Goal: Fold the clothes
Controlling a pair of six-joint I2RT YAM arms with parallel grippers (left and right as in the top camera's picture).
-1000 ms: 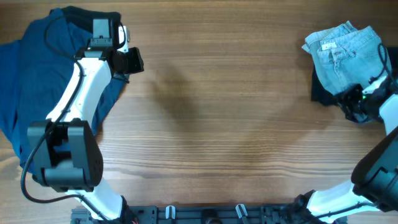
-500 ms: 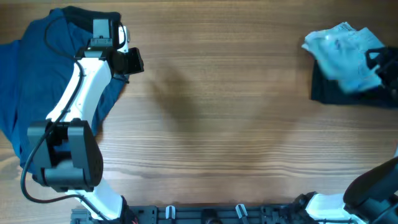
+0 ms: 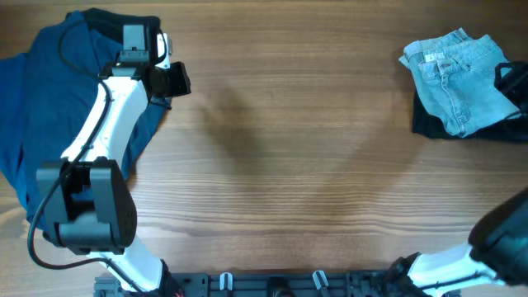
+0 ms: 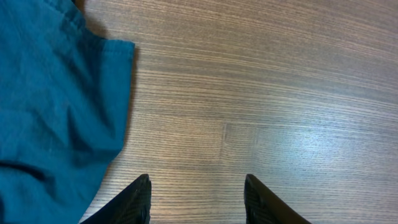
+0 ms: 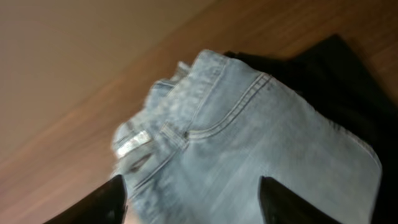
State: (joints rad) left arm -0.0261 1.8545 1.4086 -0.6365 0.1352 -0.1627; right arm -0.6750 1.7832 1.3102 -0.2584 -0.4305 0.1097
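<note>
Left arm: white links rise from the base at the near edge of the table point(image 3: 289, 165) and reach away over the left side.
Left gripper point(image 4: 198, 202): points down at bare wood, just to the right of a dark blue garment point(image 4: 50, 93).
Left fingers point(image 4: 134, 202): set moderately apart, with only wood grain showing between them. They hold nothing and touch no cloth.
Dark blue garment, overhead: spread loosely over the far left of the table, partly under the left arm. Its sleeve hem lies near the gripper point(image 3: 169, 80), with a strip of wood between.
Right arm: its near links show at the lower right corner of the overhead view, and its gripper at the right edge, over the pile.
Right gripper point(image 5: 196, 205): hangs above the pile at the far right. The wrist view is blurred.
Right fingers point(image 5: 102, 202): spread wide, one tip to each side of the cloth below. No fabric is pinched between them.
Denim shorts point(image 3: 458, 78): faded light blue, bunched in a rough fold at the far right of the table, with the waistband and its label point(image 5: 127, 146) turned toward the table's middle.
Black garment point(image 3: 429, 124): lies under the shorts, its edge showing on their near side.
</note>
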